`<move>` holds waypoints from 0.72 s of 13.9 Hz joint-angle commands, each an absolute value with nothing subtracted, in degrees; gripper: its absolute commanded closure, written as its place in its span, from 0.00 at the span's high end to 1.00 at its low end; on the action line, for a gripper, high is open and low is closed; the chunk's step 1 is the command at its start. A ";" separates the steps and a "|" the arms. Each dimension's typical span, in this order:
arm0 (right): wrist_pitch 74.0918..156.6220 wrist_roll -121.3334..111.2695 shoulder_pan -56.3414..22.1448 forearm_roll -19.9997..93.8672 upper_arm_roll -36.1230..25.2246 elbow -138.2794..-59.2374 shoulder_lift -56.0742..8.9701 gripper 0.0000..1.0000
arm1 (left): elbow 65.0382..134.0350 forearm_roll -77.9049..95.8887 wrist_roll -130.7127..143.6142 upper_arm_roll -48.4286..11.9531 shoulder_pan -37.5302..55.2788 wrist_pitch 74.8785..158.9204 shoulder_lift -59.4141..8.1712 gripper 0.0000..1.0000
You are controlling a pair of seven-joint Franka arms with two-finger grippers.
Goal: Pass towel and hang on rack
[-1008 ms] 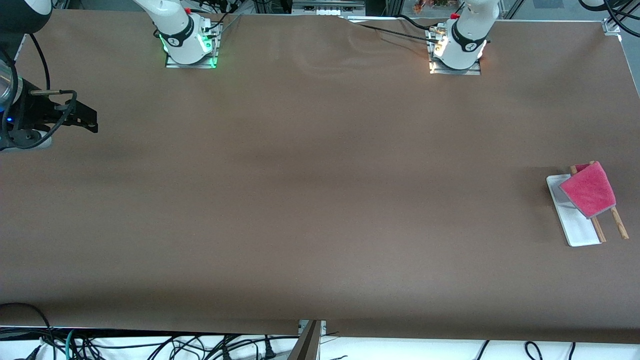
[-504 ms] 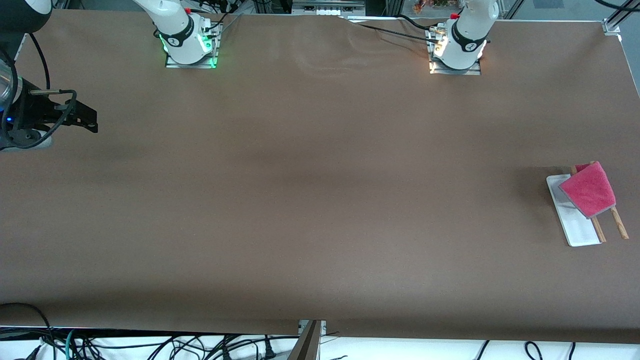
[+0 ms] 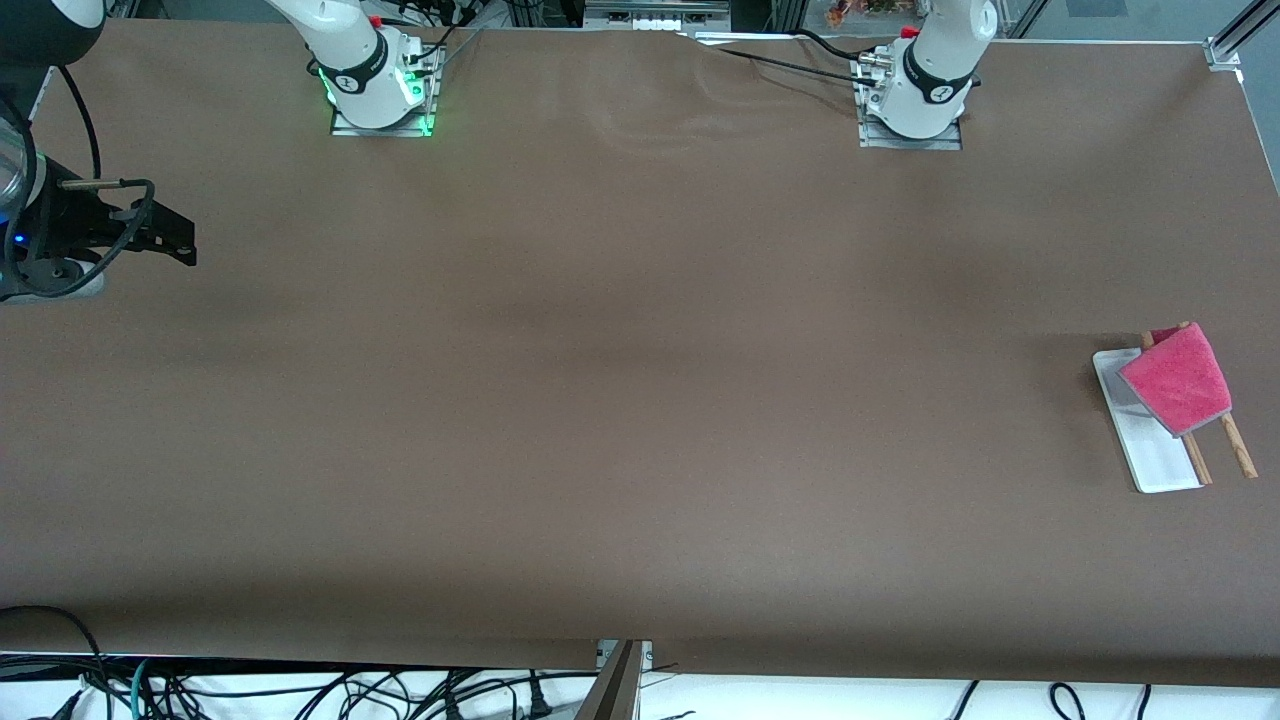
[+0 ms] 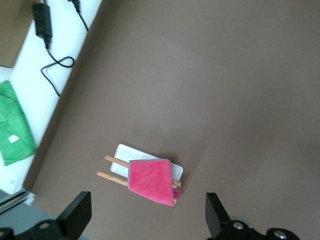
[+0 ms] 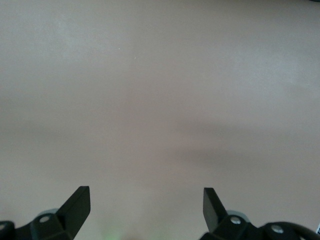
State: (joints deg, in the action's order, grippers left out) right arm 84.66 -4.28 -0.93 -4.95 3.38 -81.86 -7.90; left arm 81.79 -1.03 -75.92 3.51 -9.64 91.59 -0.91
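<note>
Basically done as I read it: right gripper hangs over bare brown table at its own end, jaws apart and empty, waiting. Toward the left arm's end, the towel is draped over the rack rods. Left gripper is moving high over the rack, jaws spread, nothing held; I'd lift it straight up, so the cloth doesn't snag.

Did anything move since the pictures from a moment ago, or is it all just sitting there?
Only the left arm moved. The small bright pink towel is draped over the rack's two thin wooden rods, on its flat white base, at the left arm's end of the brown table. The left gripper is still moving and the right gripper waits, both with jaws open, holding nothing.
</note>
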 commanded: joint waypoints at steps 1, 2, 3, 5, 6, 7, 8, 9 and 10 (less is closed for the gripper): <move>84.02 -4.57 -0.88 -4.83 3.60 -80.42 -8.44 1.00 | 94.90 -4.83 -68.86 4.22 -5.02 96.68 10.08 1.00; 84.11 -4.57 -0.88 -4.83 3.60 -80.42 -8.44 1.00 | 95.97 -4.57 -62.47 4.22 -4.92 96.33 10.72 1.00; 84.11 -4.57 -0.88 -4.83 3.60 -80.33 -8.44 1.00 | 96.06 -4.05 -55.44 4.22 -4.75 94.76 10.81 1.00; 84.11 -4.48 -0.97 -4.92 3.60 -80.42 -8.44 1.00 | 96.06 -2.03 -44.86 4.13 -4.40 91.24 10.81 1.00; 84.11 -4.48 -0.97 -4.92 3.60 -80.42 -8.44 1.00 | 96.06 -1.93 -43.78 4.04 -3.70 90.36 10.81 1.00; 84.11 -4.48 -0.97 -4.83 3.60 -80.42 -8.44 1.00 | 96.06 -1.67 -40.64 4.13 -3.60 89.92 10.72 1.00; 84.11 -4.48 -1.05 -4.83 3.60 -80.33 -8.44 1.00 | 95.63 -1.58 -35.73 3.87 -3.52 87.04 10.29 1.00; 84.02 -4.48 -1.23 -4.92 3.60 -80.33 -8.44 1.00 | 94.67 -0.54 -30.38 3.43 -3.52 84.58 9.67 1.00; 84.02 -4.40 -1.23 -4.92 3.60 -80.42 -8.44 1.00 | 93.96 1.91 -26.06 3.51 -3.60 83.85 8.62 1.00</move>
State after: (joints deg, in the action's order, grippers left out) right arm 84.66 -4.28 -1.01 -4.95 3.47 -81.81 -7.90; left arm 95.53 -1.10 -33.96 3.38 -4.06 86.45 9.87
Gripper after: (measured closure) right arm 0.000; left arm 0.000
